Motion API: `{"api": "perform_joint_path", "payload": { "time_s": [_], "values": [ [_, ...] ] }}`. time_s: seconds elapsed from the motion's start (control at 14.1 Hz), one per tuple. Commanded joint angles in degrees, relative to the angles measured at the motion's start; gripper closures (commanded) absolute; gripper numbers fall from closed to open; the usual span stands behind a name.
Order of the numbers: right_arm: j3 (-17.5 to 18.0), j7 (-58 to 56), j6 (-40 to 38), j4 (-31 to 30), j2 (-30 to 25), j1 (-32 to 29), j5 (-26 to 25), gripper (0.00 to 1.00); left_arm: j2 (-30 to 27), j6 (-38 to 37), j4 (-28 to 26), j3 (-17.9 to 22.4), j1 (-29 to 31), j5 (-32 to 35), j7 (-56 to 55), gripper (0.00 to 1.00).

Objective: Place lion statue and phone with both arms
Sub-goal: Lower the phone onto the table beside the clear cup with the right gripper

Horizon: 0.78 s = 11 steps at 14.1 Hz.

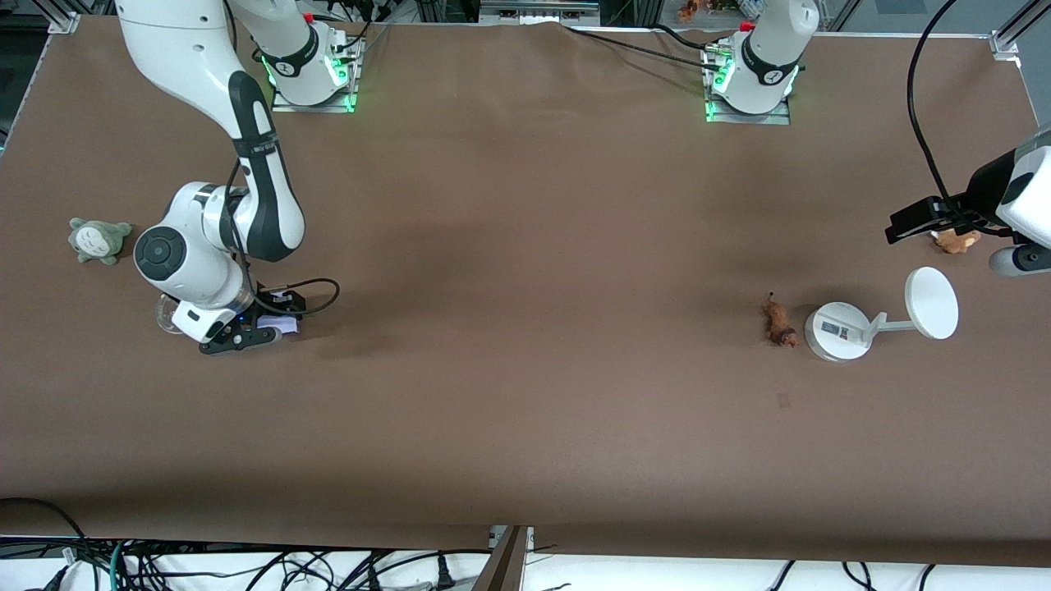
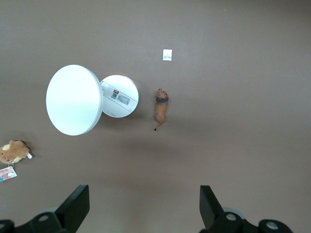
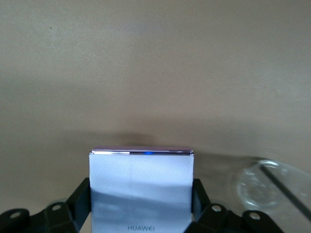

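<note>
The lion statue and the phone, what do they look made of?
The lion statue: probably hard resin or plastic, matte orange-brown, with crisp molded edges. The phone, clamped in the right gripper: apparently smooth, glossy pale casing with a shiny metallic-looking edge.

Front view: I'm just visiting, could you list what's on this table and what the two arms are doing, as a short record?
phone: clamped in right gripper, low at the right arm's end
lion statue: lying on table beside white stand
left gripper: open, empty, up over the brown plush toy
grey-green plush toy: on the table, left of the right arm
clear dish: beside the phone
</note>
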Motion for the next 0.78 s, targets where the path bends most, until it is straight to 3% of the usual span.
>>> {"api": "perform_joint_path", "payload": {
  "time_s": [0.0, 0.57, 0.64, 0.71],
  "values": [
    [0.3, -4.8, 2.0, -0.2, 2.6, -0.3, 8.5, 0.65, 0.9, -1.4, 2.0, 0.1, 0.0, -1.1, 0.6, 0.0],
    [0.3, -3.9, 3.5, -0.2, 3.7, -0.8, 10.1, 0.64, 0.9, -1.4, 2.0, 0.1, 0.0, -1.2, 0.5, 0.0],
    [0.3, -3.9, 3.5, -0.2, 3.7, -0.8, 10.1, 0.57, 0.9, -1.4, 2.0, 0.1, 0.0, -1.2, 0.6, 0.0],
    [0.3, -3.9, 3.5, -0.2, 3.7, -0.8, 10.1, 0.25, 0.9, -1.4, 2.0, 0.1, 0.0, -1.2, 0.5, 0.0]
  ]
}}
